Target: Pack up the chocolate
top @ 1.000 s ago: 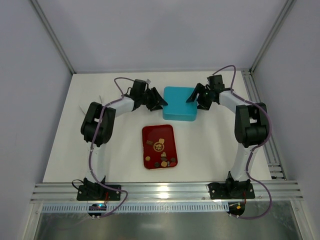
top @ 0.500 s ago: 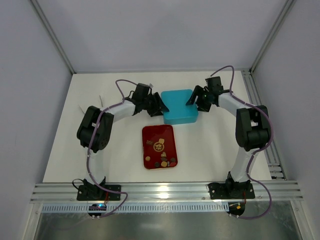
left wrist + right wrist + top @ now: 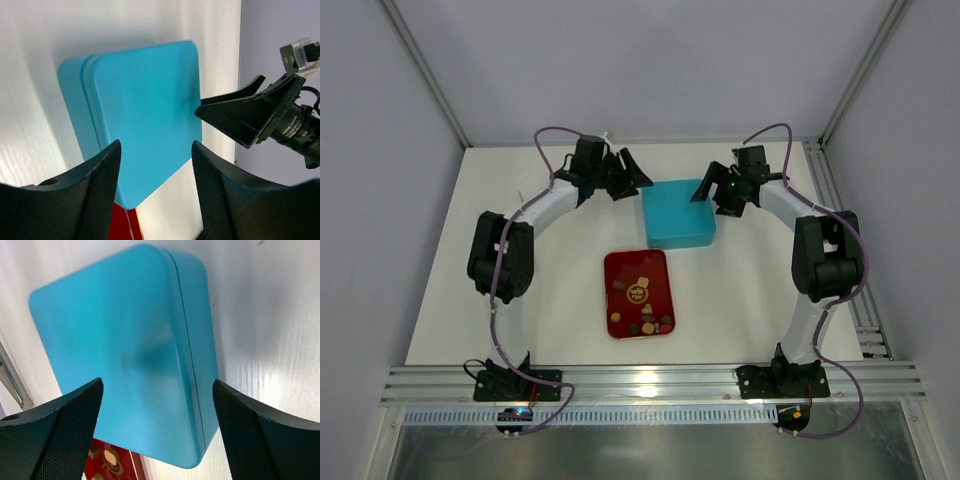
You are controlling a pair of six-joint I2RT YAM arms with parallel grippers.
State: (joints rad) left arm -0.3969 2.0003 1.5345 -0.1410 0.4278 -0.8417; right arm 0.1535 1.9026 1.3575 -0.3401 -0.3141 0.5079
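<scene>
Several tiny brown and tan chocolate pieces (image 3: 638,293) lie on a red tray (image 3: 639,293) in the middle of the table. A closed turquoise box (image 3: 678,212) sits just behind the tray; it also shows in the left wrist view (image 3: 145,115) and the right wrist view (image 3: 125,355). My left gripper (image 3: 630,178) is open and empty, just off the box's far left corner. My right gripper (image 3: 713,192) is open and empty at the box's right edge. A corner of the tray (image 3: 107,460) with chocolate pieces (image 3: 111,456) shows in the right wrist view.
White table inside grey walls. A metal rail (image 3: 845,240) runs along the right side, and an aluminium frame (image 3: 640,380) crosses the near edge by the arm bases.
My left gripper has drawn back from the box's left side, up and to the left. The box has shifted slightly nearer. The right gripper has barely moved.
</scene>
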